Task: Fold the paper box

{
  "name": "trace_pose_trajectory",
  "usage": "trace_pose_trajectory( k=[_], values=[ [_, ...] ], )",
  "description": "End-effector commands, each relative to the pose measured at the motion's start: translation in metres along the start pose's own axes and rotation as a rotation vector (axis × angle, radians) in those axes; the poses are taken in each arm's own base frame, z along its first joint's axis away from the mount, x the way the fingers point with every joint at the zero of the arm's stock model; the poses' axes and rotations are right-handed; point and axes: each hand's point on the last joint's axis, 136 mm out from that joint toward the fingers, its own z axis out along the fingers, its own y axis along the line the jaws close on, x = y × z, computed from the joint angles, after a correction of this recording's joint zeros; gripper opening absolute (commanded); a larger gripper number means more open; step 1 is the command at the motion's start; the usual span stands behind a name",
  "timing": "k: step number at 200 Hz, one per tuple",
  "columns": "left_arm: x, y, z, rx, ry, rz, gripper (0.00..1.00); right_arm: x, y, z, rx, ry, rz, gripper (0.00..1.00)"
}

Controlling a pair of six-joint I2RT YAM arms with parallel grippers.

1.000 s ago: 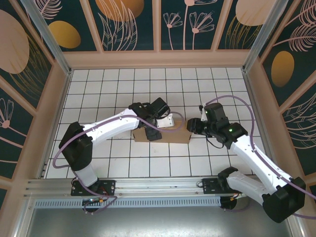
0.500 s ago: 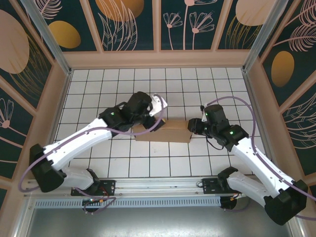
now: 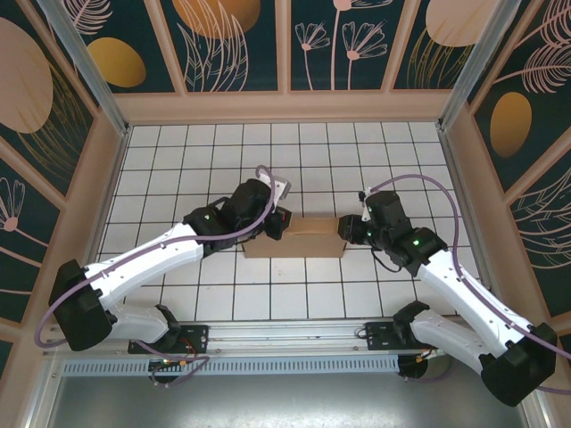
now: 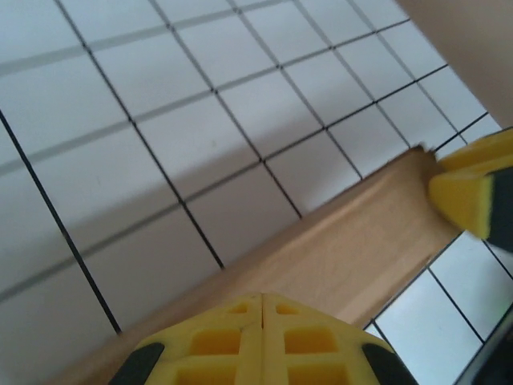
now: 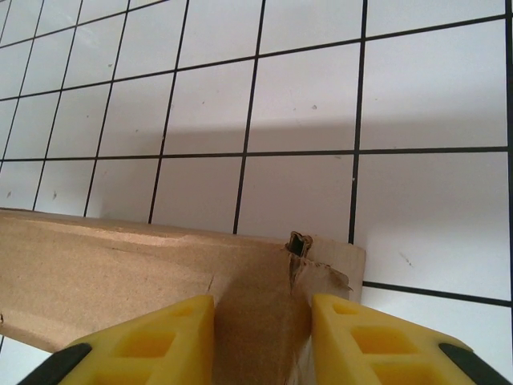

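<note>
The paper box [image 3: 303, 237] is a flat brown cardboard box lying lengthwise at the middle of the tiled table. My left gripper [image 3: 278, 223] sits at its left end. In the left wrist view the gripper [image 4: 263, 309] is shut with nothing between the fingers, just over the box's top face [image 4: 353, 257]. My right gripper [image 3: 346, 230] is at the box's right end. In the right wrist view the gripper [image 5: 263, 337] is part open over the box's torn corner [image 5: 120, 273]. A yellow right fingertip [image 4: 469, 196] shows at the box's far end.
The white tiled table [image 3: 205, 169] is ringed by wooden walls [image 3: 285, 107] at the back and sides. A metal rail [image 3: 285, 334] runs along the near edge by the arm bases. Purple cables loop over both arms.
My left arm swung back from over the box, and its gripper rose at the box's left end. The right gripper stayed on the right end. The box barely shifted.
</note>
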Motion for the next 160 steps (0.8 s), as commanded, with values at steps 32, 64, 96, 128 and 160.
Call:
trace_pose_trajectory(
  k=[32, 64, 96, 128, 160],
  values=[
    [0.034, 0.021, -0.006, -0.003, -0.028, -0.200, 0.00, 0.020, -0.015, 0.015, 0.065, 0.042, 0.006, 0.35],
    [0.054, 0.035, -0.001, -0.027, -0.018, -0.214, 0.00, 0.018, -0.013, 0.015, 0.059, 0.039, 0.001, 0.41],
    [0.064, 0.042, 0.005, -0.048, -0.009, -0.211, 0.00, 0.000, -0.005, 0.000, 0.055, 0.009, 0.008, 0.53],
    [0.063, 0.040, 0.005, -0.037, -0.012, -0.190, 0.00, -0.008, 0.009, -0.014, -0.020, 0.018, 0.032, 0.53],
    [0.063, 0.039, 0.004, -0.032, -0.011, -0.147, 0.00, 0.009, 0.012, -0.003, -0.115, 0.121, 0.093, 0.50]
  ],
)
